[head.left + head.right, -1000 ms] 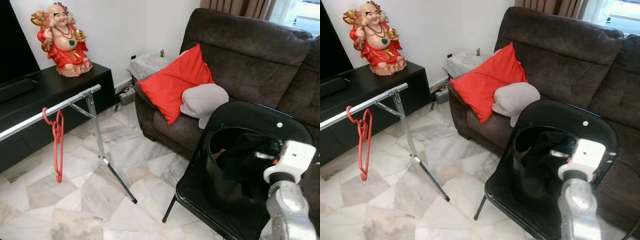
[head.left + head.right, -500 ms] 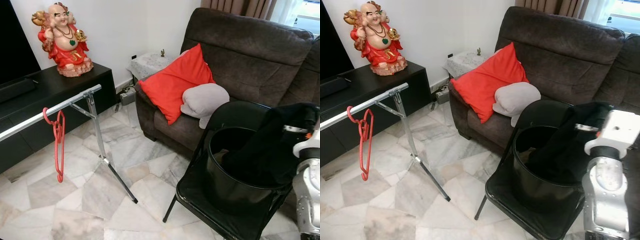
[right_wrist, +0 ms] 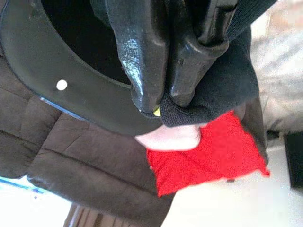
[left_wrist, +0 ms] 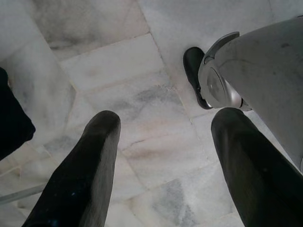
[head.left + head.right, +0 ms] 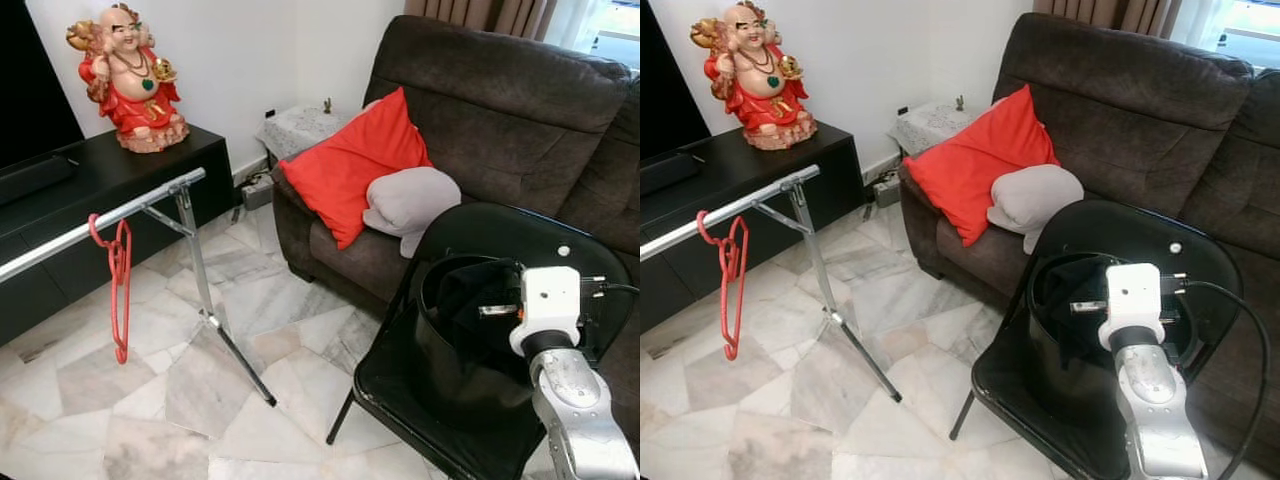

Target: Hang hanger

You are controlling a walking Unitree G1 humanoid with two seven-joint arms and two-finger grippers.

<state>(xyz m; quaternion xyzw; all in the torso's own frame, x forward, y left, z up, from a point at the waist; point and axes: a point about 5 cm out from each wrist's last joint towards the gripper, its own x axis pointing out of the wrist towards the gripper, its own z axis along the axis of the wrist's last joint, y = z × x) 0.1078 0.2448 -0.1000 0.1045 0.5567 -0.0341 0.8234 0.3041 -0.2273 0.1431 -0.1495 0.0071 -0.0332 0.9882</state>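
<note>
Right gripper (image 3: pixel 165 94) clamped on black garment (image 3: pixel 222 90) over bucket (image 5: pixel 450 340); left gripper (image 4: pixel 165 156) spread, idle. Pickup step; next, carry toward rail (image 5: pixel 100 222).

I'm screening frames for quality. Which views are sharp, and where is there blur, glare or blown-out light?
Both eye views are sharp and evenly lit; the window at top right is overexposed. Left wrist view: floor sharp, fingers soft and close. Right wrist view: glare on the glossy right gripper pinching the dark cloth, background bright and washed out.
</note>
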